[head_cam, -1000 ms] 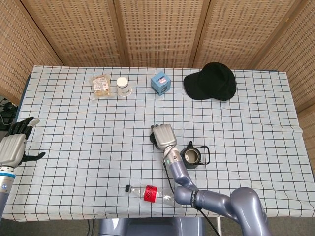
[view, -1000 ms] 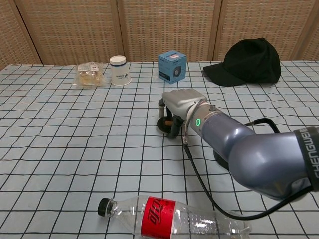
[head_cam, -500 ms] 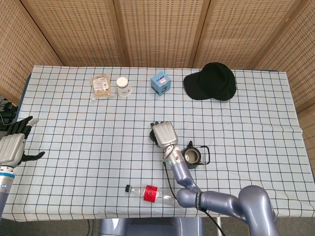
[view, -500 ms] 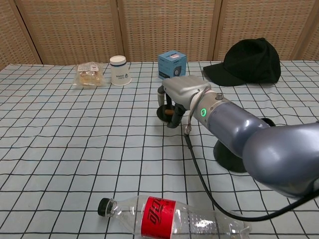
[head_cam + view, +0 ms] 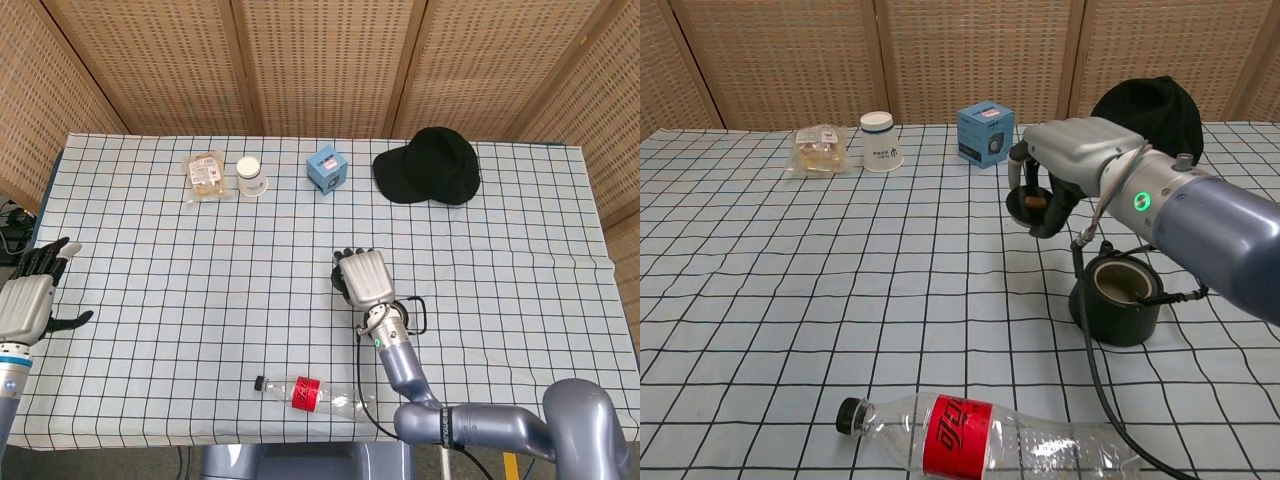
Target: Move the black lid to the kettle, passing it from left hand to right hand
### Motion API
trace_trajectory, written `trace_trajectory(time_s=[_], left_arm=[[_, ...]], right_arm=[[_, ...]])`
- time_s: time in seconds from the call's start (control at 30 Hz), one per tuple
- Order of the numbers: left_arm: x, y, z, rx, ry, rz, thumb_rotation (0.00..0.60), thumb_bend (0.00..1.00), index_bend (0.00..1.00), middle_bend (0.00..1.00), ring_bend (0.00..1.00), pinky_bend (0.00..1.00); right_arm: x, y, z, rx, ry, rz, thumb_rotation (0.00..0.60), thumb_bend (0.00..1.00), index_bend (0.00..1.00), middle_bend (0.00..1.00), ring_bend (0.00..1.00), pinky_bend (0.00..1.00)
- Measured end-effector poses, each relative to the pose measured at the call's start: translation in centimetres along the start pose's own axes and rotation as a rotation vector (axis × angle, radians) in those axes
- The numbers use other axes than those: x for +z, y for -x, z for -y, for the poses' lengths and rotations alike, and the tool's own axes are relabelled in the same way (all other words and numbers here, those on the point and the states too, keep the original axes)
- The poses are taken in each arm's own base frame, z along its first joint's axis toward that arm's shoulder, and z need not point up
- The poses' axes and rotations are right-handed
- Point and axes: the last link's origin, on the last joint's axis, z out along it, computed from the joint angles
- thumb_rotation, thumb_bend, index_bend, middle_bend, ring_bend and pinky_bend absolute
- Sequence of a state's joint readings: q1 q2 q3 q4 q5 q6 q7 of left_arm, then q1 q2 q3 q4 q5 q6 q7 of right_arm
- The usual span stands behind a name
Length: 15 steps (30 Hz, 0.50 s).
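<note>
Black lid (image 5: 1027,203) is grasped in the right hand (image 5: 1072,160) — fingers pinching its knob — and held clear of the cloth, up and to the left of the open kettle (image 5: 1120,298). Half a second ago it sat lower and further left; the carry has begun. The left hand (image 5: 27,298) hangs at the table's left edge, fingers released, holding nothing. Remaining, by judgement: align over the kettle mouth and lower.

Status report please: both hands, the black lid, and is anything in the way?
Right hand holds black lid, raised left of kettle. Left hand open at table edge. Kettle mouth open, nothing between.
</note>
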<state>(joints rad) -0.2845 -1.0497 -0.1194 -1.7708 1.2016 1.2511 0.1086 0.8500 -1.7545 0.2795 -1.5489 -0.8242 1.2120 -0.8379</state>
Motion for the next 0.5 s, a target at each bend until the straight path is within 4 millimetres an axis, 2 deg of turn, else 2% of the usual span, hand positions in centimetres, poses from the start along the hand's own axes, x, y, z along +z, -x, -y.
trace_trajectory(time_s=[0.17,0.5], left_arm=[[0.0,0.0,0.0,0.003,-0.002,0.0,0.6,0.18,0.1,0.0,0.0,0.0],[-0.3,-0.1,-0.1,0.001,0.003,-0.005,0.6,0.18,0.1,0.0,0.0,0.0]], right_arm=[[-1.6,-0.3,-1.5,-0.01,0.023,0.006,0.6,0.46,0.69,0.57,0.5,0.59],[-3.8,0.8,-3.9,-0.014,0.059,0.063,0.6,0.46,0.69,0.57,0.5,0.59]])
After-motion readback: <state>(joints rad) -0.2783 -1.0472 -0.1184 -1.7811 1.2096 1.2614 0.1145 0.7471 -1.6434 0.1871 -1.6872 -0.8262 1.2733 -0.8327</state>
